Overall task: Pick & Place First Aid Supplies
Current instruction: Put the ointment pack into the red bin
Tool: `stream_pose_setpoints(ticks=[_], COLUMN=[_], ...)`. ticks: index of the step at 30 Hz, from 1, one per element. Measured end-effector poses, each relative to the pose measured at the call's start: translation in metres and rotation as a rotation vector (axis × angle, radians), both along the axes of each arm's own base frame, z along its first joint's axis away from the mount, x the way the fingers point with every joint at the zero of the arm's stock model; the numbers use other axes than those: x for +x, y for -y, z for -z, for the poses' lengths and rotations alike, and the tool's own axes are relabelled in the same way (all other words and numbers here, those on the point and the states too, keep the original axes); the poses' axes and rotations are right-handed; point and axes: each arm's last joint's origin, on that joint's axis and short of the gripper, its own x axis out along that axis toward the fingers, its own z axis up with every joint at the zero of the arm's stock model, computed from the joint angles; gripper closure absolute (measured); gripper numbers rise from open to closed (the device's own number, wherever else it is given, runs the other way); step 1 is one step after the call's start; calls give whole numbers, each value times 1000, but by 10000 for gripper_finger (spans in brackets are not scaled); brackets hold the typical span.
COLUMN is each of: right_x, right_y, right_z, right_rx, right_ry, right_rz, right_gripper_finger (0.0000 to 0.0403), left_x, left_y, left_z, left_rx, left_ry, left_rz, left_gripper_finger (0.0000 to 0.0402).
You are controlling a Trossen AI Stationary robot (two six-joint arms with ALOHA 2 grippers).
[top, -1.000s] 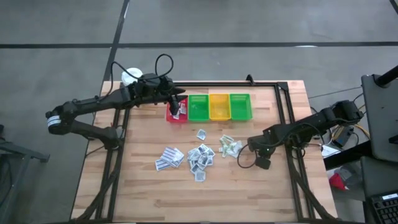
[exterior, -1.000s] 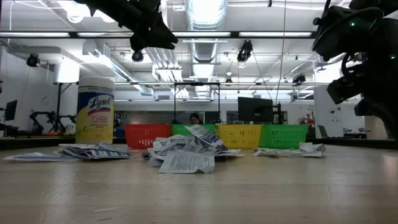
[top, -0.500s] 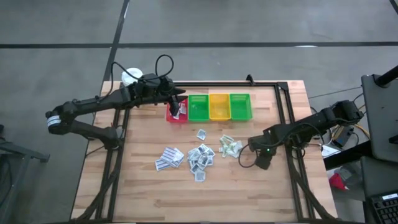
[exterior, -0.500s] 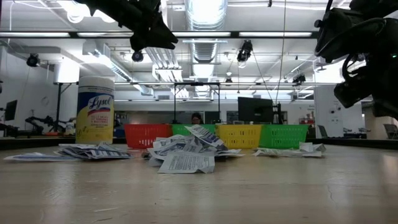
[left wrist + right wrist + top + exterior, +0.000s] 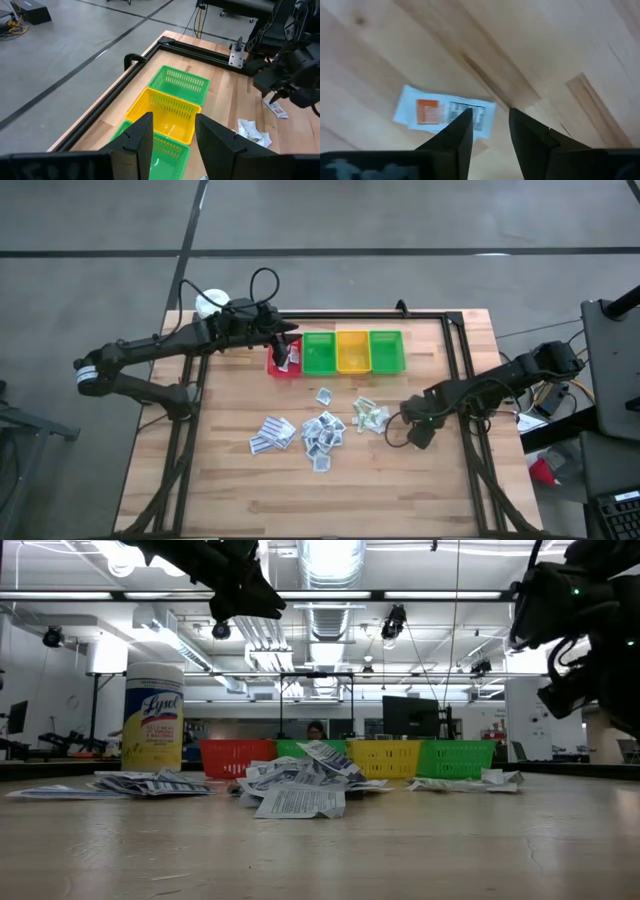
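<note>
I am hovering my right tool (image 5: pixel 423 435) over the bare tabletop (image 5: pixel 400 480), fingers apart and holding nothing, just above a white packet (image 5: pixel 445 114) with an orange patch lying flat on the wood. It is lying apart from the main scatter of sachets (image 5: pixel 322 430), which is lying below the green bin (image 5: pixel 319 352). My left tool (image 5: pixel 286 355) is hanging above the red bin (image 5: pixel 274 367) beside that green bin, fingers apart and empty. The packet looks light, thin and floppy, likely slick; I judge pinching across its short middle, pressing down onto the wood, is the safest hold.
</note>
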Motion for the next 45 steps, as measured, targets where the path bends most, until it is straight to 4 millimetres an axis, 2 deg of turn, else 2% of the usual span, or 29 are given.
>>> stream_pose_setpoints(ticks=[14,28,38,45], right_x=[-7,-7,-7,-10], right_y=[1,1,1,2], right_z=[9,11,9,-7], right_rx=[22,26,29,31], right_ry=[-24,-19,-9,82], right_rz=[47,48,62,105], right_gripper_finger=[295,390,395,395], left_x=[0,0,0,0], left_y=[0,0,0,0], left_z=[0,0,0,0], left_rx=[2,-2,-3,-3], left_ry=[0,3,4,4], left_rz=[-2,-5,-5,-5], left_gripper_finger=[262,262,262,262])
